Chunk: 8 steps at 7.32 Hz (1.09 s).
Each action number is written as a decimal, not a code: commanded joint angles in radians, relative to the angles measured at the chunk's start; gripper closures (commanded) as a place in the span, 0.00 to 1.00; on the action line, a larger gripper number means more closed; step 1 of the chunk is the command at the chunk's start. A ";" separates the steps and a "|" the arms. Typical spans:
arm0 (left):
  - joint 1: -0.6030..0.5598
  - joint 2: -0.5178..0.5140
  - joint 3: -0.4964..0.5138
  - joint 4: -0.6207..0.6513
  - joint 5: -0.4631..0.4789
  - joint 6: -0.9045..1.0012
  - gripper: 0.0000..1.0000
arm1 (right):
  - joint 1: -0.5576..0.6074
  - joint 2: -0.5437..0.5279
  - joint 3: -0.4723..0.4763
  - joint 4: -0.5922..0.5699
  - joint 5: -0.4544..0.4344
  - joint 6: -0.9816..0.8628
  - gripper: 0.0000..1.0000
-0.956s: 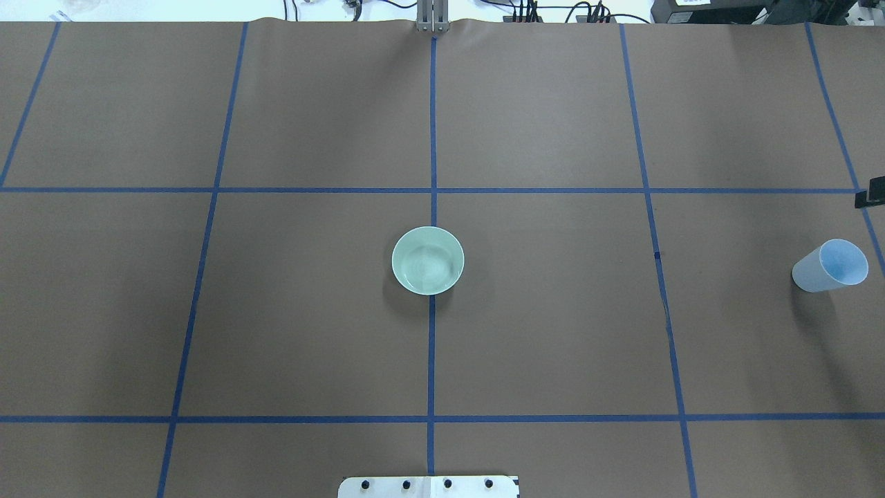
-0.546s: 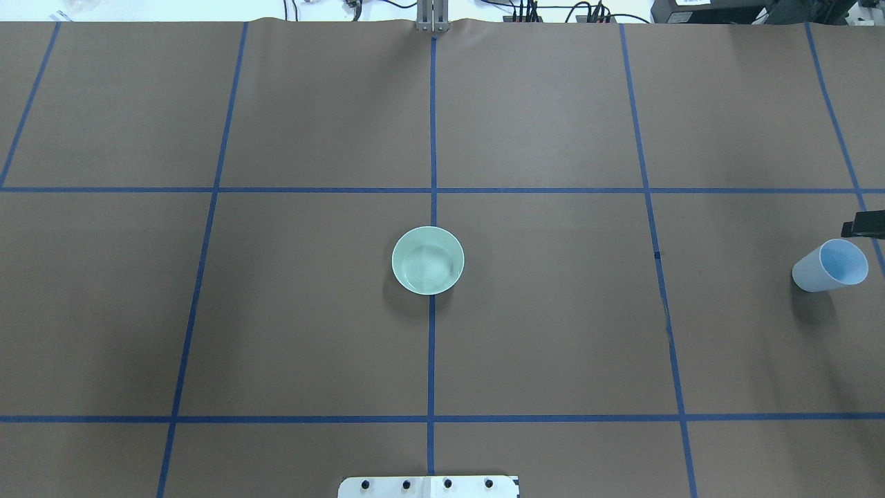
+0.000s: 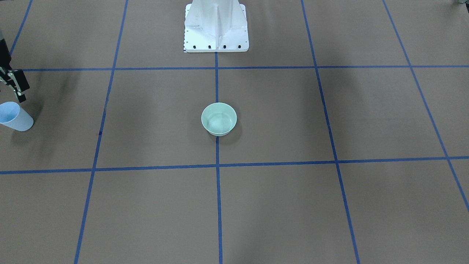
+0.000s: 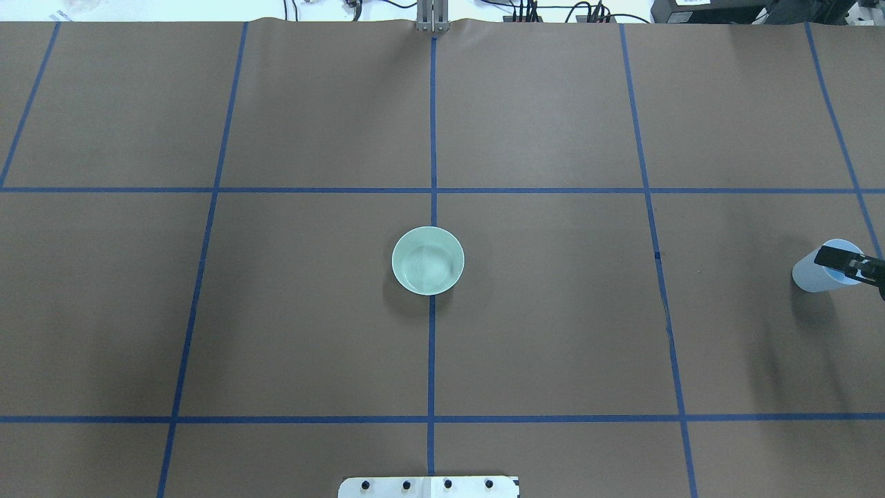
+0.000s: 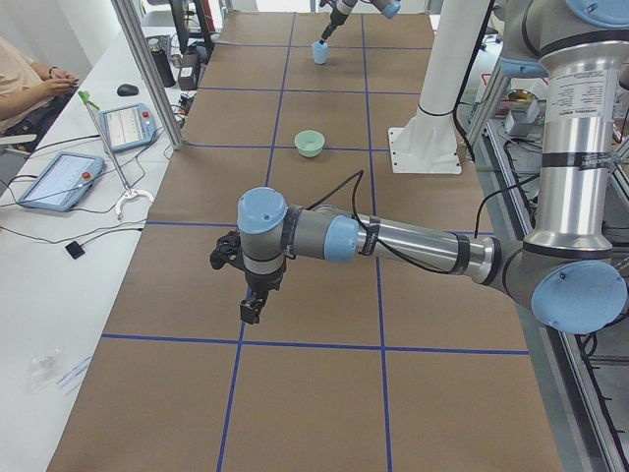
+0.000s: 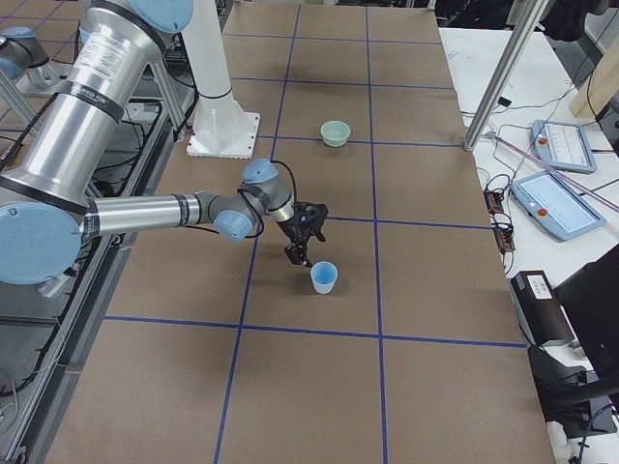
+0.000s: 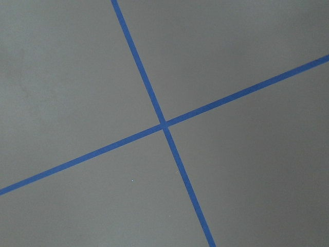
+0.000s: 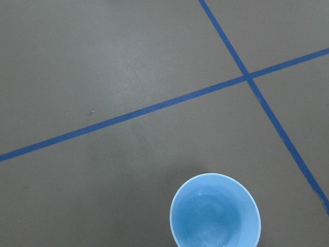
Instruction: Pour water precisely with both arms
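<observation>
A pale blue cup (image 4: 810,278) stands upright at the table's far right; it also shows in the front view (image 3: 15,118) and the right side view (image 6: 324,277). The right wrist view looks down into it, where its bare bottom shows. My right gripper (image 4: 840,261) hangs over the cup's rim, apart from it, and looks open in the front view (image 3: 16,90). A mint-green bowl (image 4: 428,261) sits at the table's centre. My left gripper (image 5: 251,313) points down above bare table far to the left; I cannot tell whether it is open.
Brown table cover with blue tape grid lines (image 4: 433,138). The white pedestal base (image 3: 216,25) stands at the robot's edge. Tablets and cables (image 5: 59,182) lie on the white bench beyond the table's far side, where a person sits.
In the overhead view my right gripper has come in from the right edge and moved toward the robot's side, from beyond the cup to over its rim. Cup and bowl have not moved.
</observation>
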State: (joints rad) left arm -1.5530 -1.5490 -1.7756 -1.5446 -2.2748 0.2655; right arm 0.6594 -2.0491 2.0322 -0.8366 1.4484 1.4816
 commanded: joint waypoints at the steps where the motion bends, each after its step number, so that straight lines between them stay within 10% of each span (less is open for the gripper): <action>1: -0.001 0.001 -0.002 0.000 0.000 0.000 0.00 | -0.191 -0.016 -0.007 -0.083 -0.251 0.213 0.00; 8: -0.002 0.026 -0.036 0.003 -0.002 -0.003 0.00 | -0.320 0.099 -0.191 -0.262 -0.578 0.488 0.00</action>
State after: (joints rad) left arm -1.5554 -1.5257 -1.8087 -1.5420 -2.2763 0.2629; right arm 0.3459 -1.9574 1.8881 -1.0957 0.8976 1.9438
